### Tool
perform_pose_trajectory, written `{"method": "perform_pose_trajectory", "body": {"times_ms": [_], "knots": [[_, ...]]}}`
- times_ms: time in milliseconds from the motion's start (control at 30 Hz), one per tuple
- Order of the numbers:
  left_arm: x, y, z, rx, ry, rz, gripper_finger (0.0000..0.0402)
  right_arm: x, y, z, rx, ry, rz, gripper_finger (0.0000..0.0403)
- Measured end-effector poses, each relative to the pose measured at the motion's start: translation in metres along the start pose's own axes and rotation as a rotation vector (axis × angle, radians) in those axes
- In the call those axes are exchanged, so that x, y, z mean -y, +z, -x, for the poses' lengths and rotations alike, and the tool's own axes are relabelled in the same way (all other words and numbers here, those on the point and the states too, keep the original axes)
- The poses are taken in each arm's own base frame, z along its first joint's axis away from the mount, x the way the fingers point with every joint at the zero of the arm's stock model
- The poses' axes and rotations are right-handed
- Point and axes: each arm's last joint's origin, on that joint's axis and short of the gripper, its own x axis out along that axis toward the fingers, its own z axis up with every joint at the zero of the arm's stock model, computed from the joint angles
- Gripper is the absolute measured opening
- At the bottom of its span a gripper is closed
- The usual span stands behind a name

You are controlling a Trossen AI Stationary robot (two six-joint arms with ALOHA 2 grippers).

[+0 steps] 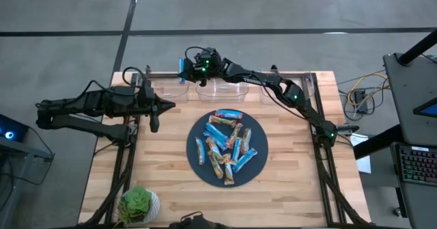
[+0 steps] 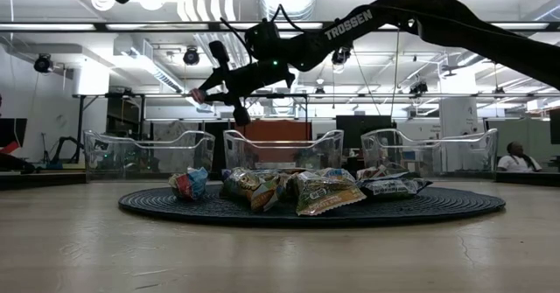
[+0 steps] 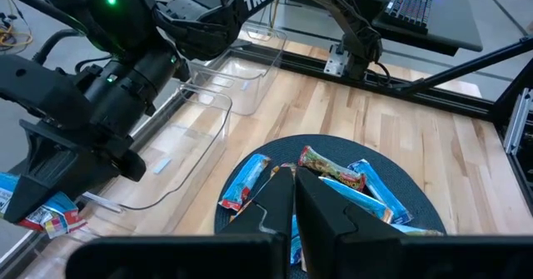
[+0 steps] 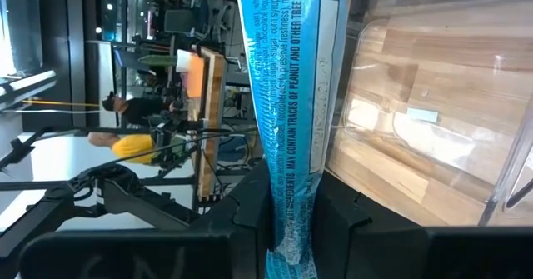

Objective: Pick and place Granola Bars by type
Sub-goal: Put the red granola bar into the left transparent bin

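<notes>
The right pincer (image 1: 183, 68) is clamped on one blue granola bar (image 4: 291, 104), held across its body, with parts of the bar left sticking out on both sides of the fingers. It is raised above the row of three clear plastic bins (image 1: 222, 89) at the far edge of the bench (image 1: 287, 167), over the leftmost bin (image 1: 166, 90), near that bin's edge next to the middle bin. The remaining granola bars (image 1: 225, 147) are heaped on the dark round mat (image 1: 198, 162), which lies just in front of the bins.

The left pincer (image 1: 171, 106) is pressed together on nothing and is parked beside the mat, on its left, above the bench.

Risks noted from this position:
- The grip is taken across the body of the bar. Slippage is judged possible if the arm is swung or jolted, in which case the bar is dropped early.
- The bar hangs near the wall shared by the leftmost and middle bins. If it is released off-centre, the rim may be struck, and the bar may be tipped into the neighbouring bin or behind the bins, spoiling the sort by type.
- A glossy wrapper may cling to one finger on release and be carried back toward the mat.
- The bins are light and clear; if the pincer is lowered too far, a wall may be knocked and the row shifted.
</notes>
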Motion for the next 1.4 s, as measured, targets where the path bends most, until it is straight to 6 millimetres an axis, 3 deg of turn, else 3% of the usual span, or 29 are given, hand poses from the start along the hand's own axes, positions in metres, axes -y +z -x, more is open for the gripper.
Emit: {"method": "perform_pose_trajectory", "body": {"times_ms": [1400], "knots": [[0.0000,0.0000,0.0000,0.000,0.001,-0.007,0.0000,0.0002,0.0001,-0.0002,0.011,-0.003,-0.001,0.0054]]}}
